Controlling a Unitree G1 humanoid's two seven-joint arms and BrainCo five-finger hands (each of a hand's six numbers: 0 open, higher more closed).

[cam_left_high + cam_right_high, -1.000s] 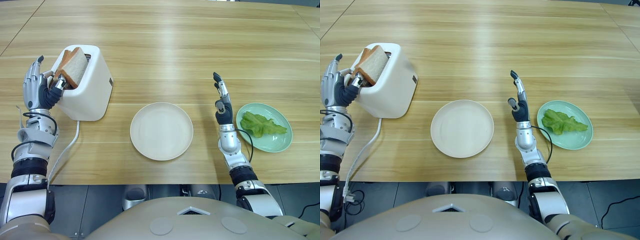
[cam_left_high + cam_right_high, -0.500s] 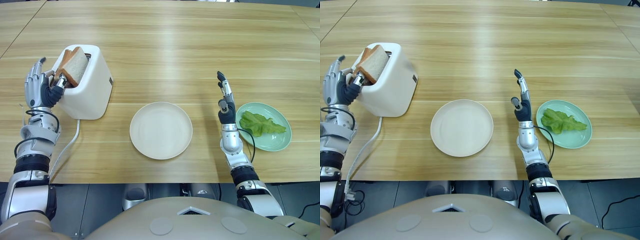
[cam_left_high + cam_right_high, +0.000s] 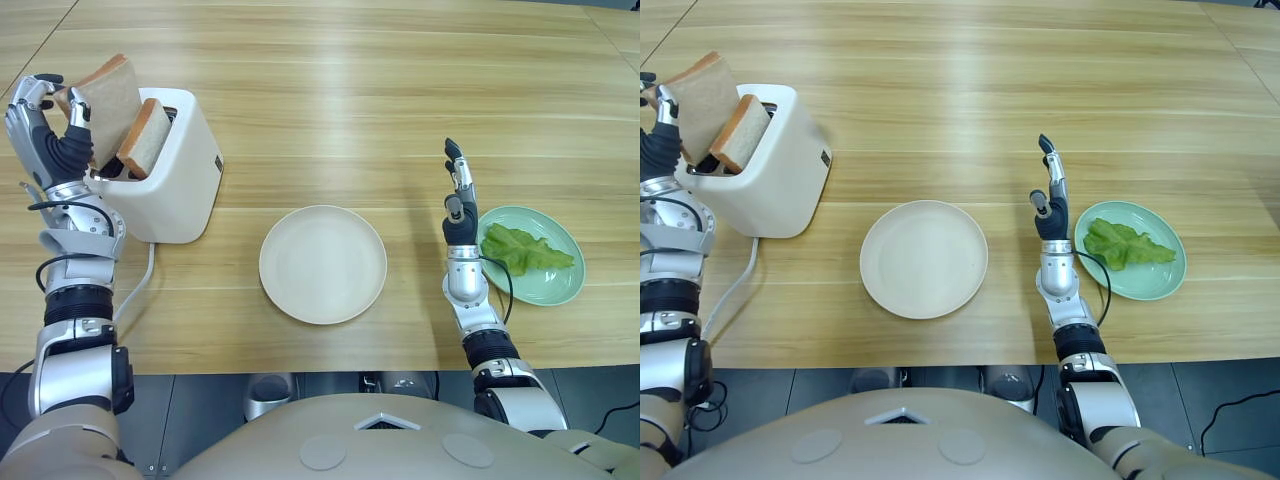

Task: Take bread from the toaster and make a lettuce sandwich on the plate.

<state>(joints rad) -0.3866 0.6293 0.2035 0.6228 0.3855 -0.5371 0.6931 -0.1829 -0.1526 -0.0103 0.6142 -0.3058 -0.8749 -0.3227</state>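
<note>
A white toaster (image 3: 185, 165) stands at the table's left. My left hand (image 3: 45, 135) is shut on one bread slice (image 3: 105, 95), lifted most of the way out of the slot and tilted. A second slice (image 3: 143, 137) leans in the toaster. The cream plate (image 3: 322, 262) lies bare in the middle of the table. A lettuce leaf (image 3: 525, 250) rests on a green plate (image 3: 560, 290) at the right. My right hand (image 3: 456, 195) stands upright and open, just left of the green plate.
The toaster's white cord (image 3: 125, 300) runs down off the table's front edge beside my left arm. Wide bare wood lies behind the plates.
My left hand has closed on one slice and raised it up out of the toaster. The right hand has drifted slightly right, toward the green plate.
</note>
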